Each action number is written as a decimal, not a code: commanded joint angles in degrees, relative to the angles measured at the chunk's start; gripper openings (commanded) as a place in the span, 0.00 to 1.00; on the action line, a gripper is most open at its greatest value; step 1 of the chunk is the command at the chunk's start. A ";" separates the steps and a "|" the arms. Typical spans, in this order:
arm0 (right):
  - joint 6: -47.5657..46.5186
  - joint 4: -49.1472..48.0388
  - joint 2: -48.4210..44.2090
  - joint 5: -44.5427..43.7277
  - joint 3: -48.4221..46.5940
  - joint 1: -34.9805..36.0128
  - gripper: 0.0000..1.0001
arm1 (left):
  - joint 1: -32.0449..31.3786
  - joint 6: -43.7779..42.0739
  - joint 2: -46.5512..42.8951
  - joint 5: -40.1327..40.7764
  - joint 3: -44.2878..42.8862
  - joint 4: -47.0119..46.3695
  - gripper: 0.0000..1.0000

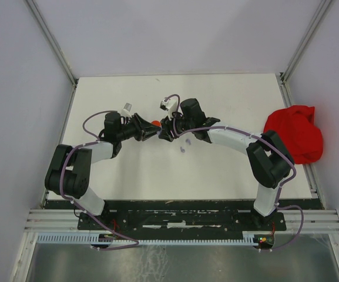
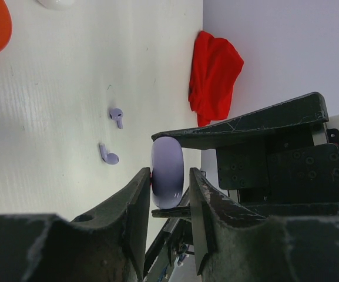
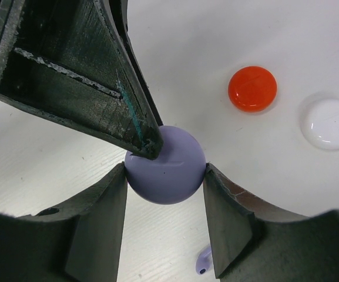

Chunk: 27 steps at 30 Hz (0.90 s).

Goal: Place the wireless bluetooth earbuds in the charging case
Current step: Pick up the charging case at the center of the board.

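A round purple charging case (image 3: 165,164) is held off the table between both grippers. My right gripper (image 3: 165,176) is shut on its rim, one finger on each side. My left gripper (image 2: 167,182) pinches its flat faces; it shows edge-on in the left wrist view (image 2: 167,170). One left finger lies across the case's upper left in the right wrist view. Two purple earbuds (image 2: 117,116) (image 2: 107,154) lie loose on the white table just beyond; they also show in the top view (image 1: 183,145). The red and white earbuds are out of view.
A red disc case (image 3: 252,88) and a white disc case (image 3: 329,123) lie on the table past the grippers. A crumpled red cloth (image 1: 295,132) sits at the table's right edge. White walls enclose the table (image 1: 228,100).
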<state>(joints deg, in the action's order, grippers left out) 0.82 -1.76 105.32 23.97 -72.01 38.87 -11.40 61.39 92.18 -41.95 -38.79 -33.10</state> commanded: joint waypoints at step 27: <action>6.72 -5.80 -9.24 -5.70 0.94 -2.00 0.90 | -0.22 -0.83 -1.80 3.07 -2.36 -2.94 0.03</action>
<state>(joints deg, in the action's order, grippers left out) 3.97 -3.22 102.43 22.85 -71.44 37.76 -11.40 61.39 92.09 -40.05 -38.81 -33.95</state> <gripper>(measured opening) 0.878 0.305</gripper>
